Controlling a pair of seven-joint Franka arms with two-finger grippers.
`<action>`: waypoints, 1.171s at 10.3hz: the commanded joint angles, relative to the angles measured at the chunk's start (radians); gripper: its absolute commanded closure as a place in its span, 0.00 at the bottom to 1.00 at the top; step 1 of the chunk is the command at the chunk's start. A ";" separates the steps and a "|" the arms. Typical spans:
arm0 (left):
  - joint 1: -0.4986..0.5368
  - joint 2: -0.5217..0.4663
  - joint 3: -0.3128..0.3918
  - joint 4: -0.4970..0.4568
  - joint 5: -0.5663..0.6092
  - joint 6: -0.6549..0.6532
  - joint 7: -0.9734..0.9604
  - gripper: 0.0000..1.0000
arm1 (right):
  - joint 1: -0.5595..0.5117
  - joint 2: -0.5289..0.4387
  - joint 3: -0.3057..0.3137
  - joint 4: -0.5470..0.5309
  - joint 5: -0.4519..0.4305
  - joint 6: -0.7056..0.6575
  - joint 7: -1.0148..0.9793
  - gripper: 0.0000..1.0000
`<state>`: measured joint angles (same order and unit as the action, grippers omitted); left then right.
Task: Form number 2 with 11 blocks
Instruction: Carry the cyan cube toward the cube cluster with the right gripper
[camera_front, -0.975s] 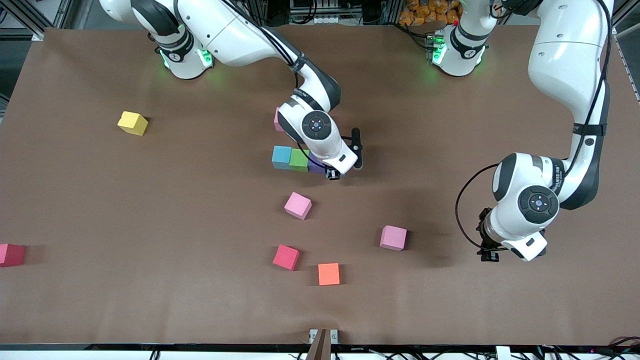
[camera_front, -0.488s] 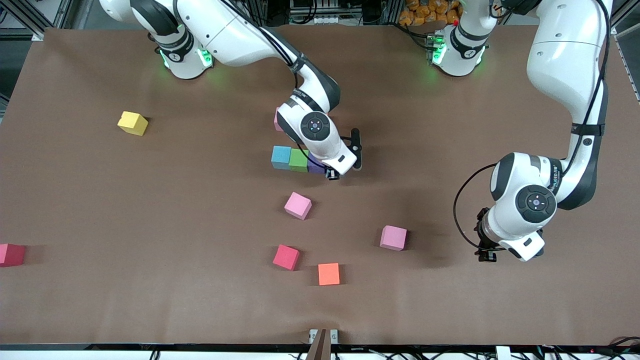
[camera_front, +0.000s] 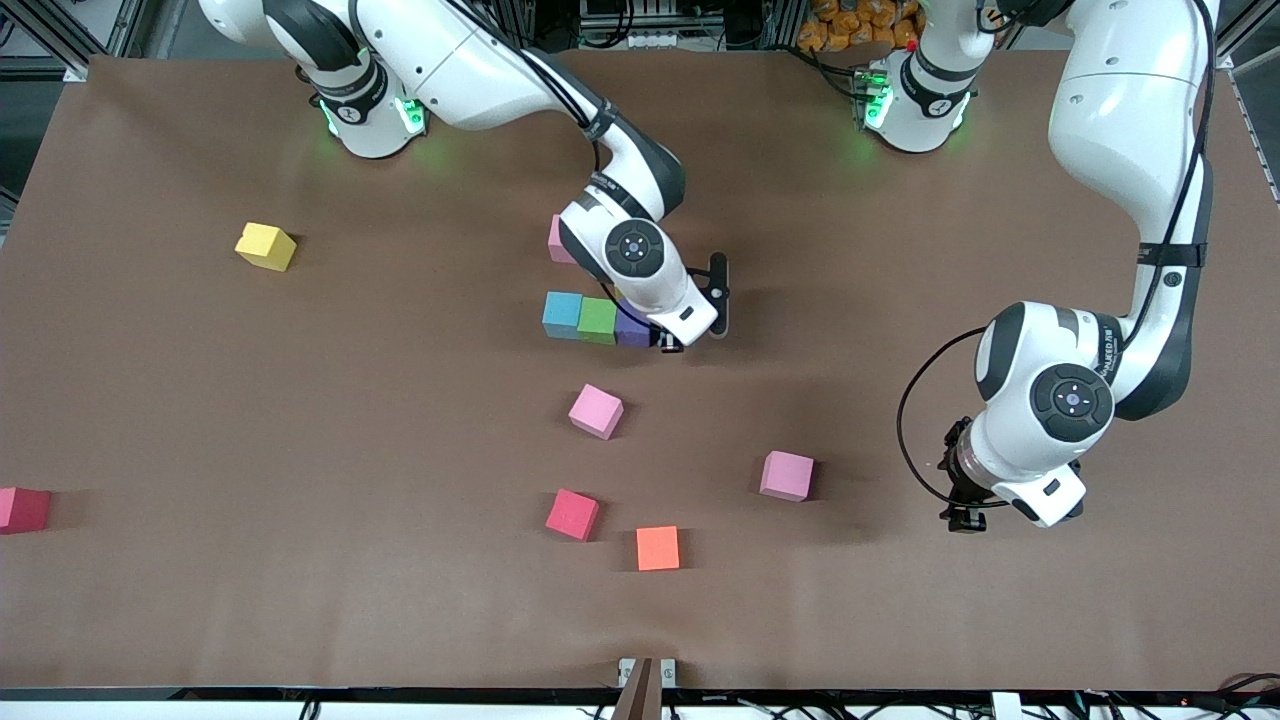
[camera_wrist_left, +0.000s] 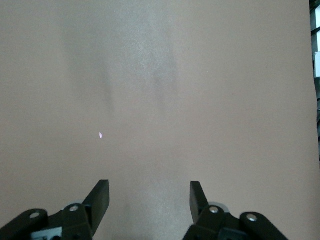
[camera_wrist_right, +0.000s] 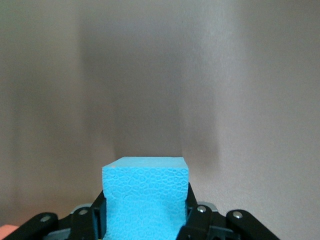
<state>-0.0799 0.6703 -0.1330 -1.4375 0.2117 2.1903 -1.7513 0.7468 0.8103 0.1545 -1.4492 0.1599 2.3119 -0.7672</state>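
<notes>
Right pincer (camera_wrist_right: 145, 220): clamped on a light-blue block (camera_wrist_right: 145, 192), fingers pressed to two opposite sides; in the front view its wrist covers it, just above the counter (camera_front: 200, 400) at the end of the row toward the left arm.
Left pincer (camera_wrist_left: 149, 197): fingers parted, nothing between them, only bare counter underneath; it hangs near the left arm's end of the counter.
Row: blue block (camera_front: 562, 314), green block (camera_front: 597, 320), purple block (camera_front: 632, 326), three touching side by side mid-counter.
Pink blocks: three in sight. One (camera_front: 557, 240) peeks out from under the right arm, farther from the camera than the row; one (camera_front: 596, 411) sits nearer than the row; one (camera_front: 786, 475) lies toward the left arm's end.
Red blocks: two. One (camera_front: 572, 514) near the orange, one (camera_front: 22, 508) at the right arm's counter edge.
Orange blocks (camera_front: 657, 548): two. One nearest the camera, one by the right pincer, under the right arm.
Yellow block (camera_front: 265, 246): one, alone toward the right arm's end.
</notes>
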 joint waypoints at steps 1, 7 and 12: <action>0.000 0.014 0.009 0.029 -0.026 0.002 -0.017 0.27 | -0.009 -0.016 0.008 0.009 0.032 -0.003 0.020 1.00; -0.001 0.020 0.010 0.029 -0.025 0.012 -0.017 0.27 | -0.038 -0.059 -0.053 0.116 0.151 -0.120 0.045 1.00; -0.003 0.026 0.010 0.029 -0.025 0.016 -0.008 0.27 | 0.002 -0.169 -0.217 0.113 0.188 -0.140 0.322 1.00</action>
<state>-0.0778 0.6849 -0.1281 -1.4266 0.2089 2.2017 -1.7674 0.7170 0.6780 -0.0086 -1.3123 0.3299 2.1814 -0.5384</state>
